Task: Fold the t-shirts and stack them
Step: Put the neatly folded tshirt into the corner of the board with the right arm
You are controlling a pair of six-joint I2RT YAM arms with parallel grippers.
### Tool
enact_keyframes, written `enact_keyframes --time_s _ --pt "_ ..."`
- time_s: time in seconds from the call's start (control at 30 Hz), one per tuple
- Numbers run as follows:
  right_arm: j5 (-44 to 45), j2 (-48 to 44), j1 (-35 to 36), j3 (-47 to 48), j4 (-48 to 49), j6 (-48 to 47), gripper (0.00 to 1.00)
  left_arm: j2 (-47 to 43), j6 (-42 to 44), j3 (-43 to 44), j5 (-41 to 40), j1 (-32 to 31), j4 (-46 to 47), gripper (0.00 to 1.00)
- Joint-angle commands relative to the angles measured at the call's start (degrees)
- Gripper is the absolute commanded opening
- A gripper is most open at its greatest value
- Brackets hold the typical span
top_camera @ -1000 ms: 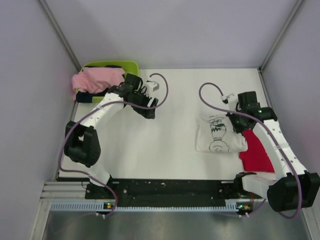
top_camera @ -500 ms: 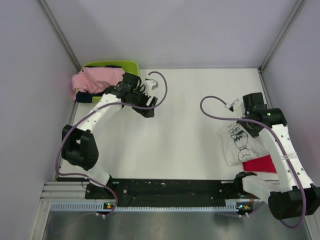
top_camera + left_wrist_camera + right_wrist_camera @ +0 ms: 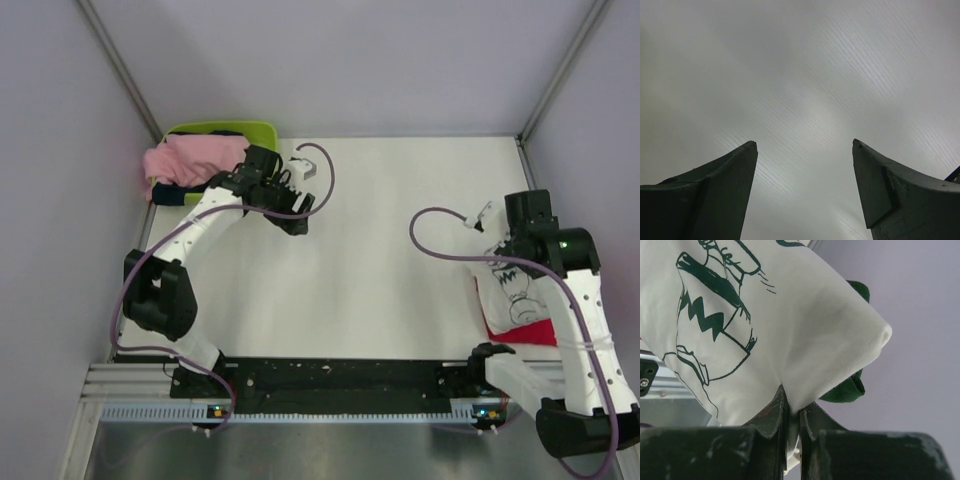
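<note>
My right gripper (image 3: 508, 262) is shut on the folded white t-shirt (image 3: 514, 292) with the black cartoon print and holds it lifted over the red t-shirt (image 3: 528, 332) at the right side of the table. In the right wrist view the jaws (image 3: 793, 410) pinch a fold of the white cloth (image 3: 765, 325), and a dark green sleeve (image 3: 845, 390) hangs behind it. My left gripper (image 3: 296, 221) is open and empty above bare table, right of the basket. In the left wrist view its fingers (image 3: 715, 190) stand wide apart over plain table.
A lime-green basket (image 3: 222, 135) stands at the back left, holding pink cloth (image 3: 190, 160) and a dark garment. Purple cables loop from both wrists. Grey walls enclose the white table (image 3: 380, 250) on three sides.
My right gripper has carried the white t-shirt to the right, from the table's middle-right to over the red shirt, which is now mostly covered. The left arm has barely moved.
</note>
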Motion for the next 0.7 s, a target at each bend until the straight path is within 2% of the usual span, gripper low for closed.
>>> enact_keyframes --time_s 0.0,0.1,0.23,0.4,0.53,0.67 --pt "1.99 -1.25 -3.72 -0.7 -3.97 -5.6 0.0 -1.69 0.64 1.19 -0.07 0.29 1.09 0.81" --pt "1.63 -2.4 -8.72 -7.63 4.1 -10.78 0.0 -1.77 0.64 1.1 0.01 0.47 1.08 0.81" --pt "1.99 -2.58 -16.2 -17.83 21.76 -17.55 0.0 -2.21 0.29 0.57 1.15 0.56 1.17 0.81" --pt "1.37 0.58 -20.16 -24.7 38.29 -20.73 0.0 -2.39 0.28 0.84 1.15 0.56 1.26 0.81" --pt "0.15 3.57 -21.22 -25.93 44.2 -22.48 0.0 -2.65 0.28 0.66 1.24 0.65 1.17 0.81" --pt "-0.57 6.56 -21.84 -25.76 45.09 -22.4 0.02 -2.65 0.28 0.57 1.15 0.82 1.09 0.81"
